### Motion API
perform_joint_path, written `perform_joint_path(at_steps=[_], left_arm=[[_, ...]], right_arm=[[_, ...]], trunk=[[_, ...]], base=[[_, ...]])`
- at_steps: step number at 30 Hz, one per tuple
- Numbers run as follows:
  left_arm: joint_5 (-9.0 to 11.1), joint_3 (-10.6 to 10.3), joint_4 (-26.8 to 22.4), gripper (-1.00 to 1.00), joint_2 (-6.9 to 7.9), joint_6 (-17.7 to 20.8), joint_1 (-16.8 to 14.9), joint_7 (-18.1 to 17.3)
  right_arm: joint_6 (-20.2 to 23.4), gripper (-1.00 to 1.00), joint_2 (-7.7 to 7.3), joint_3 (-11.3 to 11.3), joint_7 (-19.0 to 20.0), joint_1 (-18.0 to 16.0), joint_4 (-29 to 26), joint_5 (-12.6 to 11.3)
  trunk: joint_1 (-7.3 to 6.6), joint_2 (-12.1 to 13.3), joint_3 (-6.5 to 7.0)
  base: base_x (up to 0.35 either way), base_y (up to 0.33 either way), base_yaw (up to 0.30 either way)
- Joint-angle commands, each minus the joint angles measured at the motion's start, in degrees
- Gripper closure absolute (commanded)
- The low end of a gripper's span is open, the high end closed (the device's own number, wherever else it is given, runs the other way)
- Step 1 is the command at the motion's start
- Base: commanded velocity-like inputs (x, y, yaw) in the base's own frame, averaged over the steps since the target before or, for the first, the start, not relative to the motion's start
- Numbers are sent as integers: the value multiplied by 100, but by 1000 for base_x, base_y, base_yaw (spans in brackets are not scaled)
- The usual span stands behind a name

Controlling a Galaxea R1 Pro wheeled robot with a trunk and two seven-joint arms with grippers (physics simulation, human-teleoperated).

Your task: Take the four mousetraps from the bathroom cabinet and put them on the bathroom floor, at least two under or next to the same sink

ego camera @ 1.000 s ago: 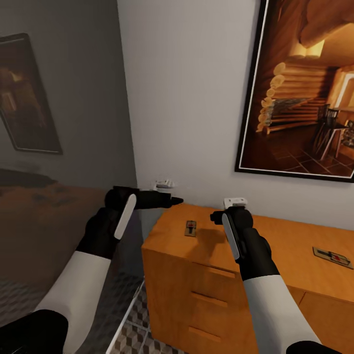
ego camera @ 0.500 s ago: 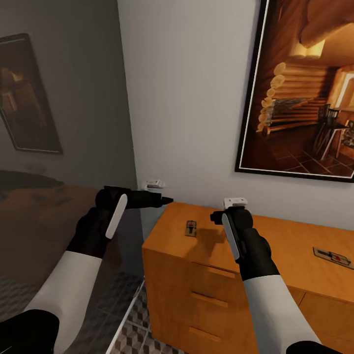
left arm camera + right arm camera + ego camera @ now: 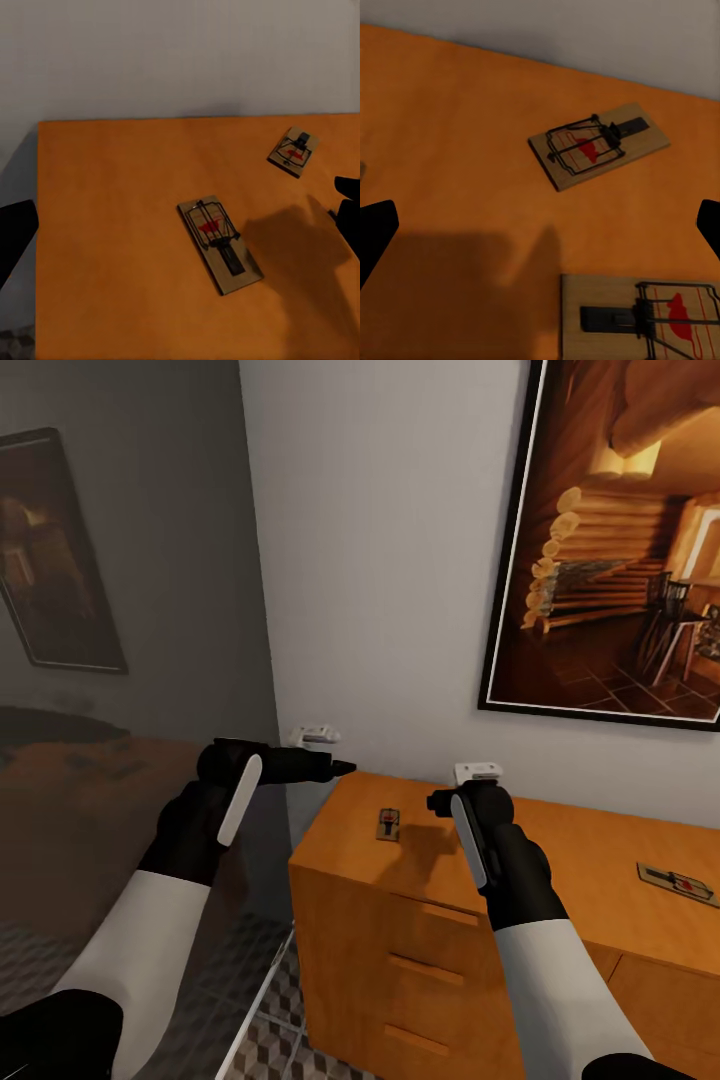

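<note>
You face a pale grey wall corner, with a large framed picture of a log cabin interior [image 3: 625, 540] at the upper right of the head view and a darker framed picture [image 3: 55, 550] at the left. Below, the low orange-brown wooden cabinet [image 3: 560, 860] fills the lower right of the head view, its slim drawer handles running down its front. The cube-patterned bathroom floor tiles [image 3: 290, 1040] show at the bottom, left of the cabinet.

On the cabinet top, one small tan wooden mousetrap [image 3: 388, 824] lies near the left end, its long axis running from you towards the wall. A second mousetrap [image 3: 678, 883] lies flat at the right edge of the head view, long axis roughly across the frame.

Your left gripper [image 3: 180, 217] hovers beside the cabinet's left end; its wrist view looks down on the top, with dark fingertips [image 3: 15, 229] at either edge of the frame, spread apart, nothing between them. Your right gripper [image 3: 540, 225] hangs above the cabinet top, likewise spread wide and empty, with one trap [image 3: 598, 145] lying diagonally in its view and another [image 3: 641, 315] at the bottom, long axis across the frame.
</note>
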Motion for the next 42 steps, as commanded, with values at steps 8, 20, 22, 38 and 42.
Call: perform_joint_path(at_steps=[8, 20, 22, 38, 42], left_arm=[[24, -1, 9, -100, 1, 35, -5, 15], [2, 6, 65, -100, 35, 41, -5, 23], [9, 9, 69, -100, 42, 41, -5, 23], [25, 77, 126, -100, 69, 41, -5, 18], [6, 72, 256, -100, 36, 40, -5, 16]], right_arm=[[31, -100, -4, 2, 53, -5, 6, -51], [31, -100, -8, -2, 89, -5, 10, -74], [31, -100, -6, -1, 90, -5, 8, -69], [31, -100, -3, 53, 121, 30, -204, 45], [31, -100, 2, 54, 119, 30, -208, 41]], trunk=[[0, -4, -7], [0, -4, -7], [0, -4, -7], [0, -4, -7], [0, -4, -7]], base=[[0, 0, 0], [0, 0, 0], [0, 0, 0], [0, 0, 0], [0, 0, 0]])
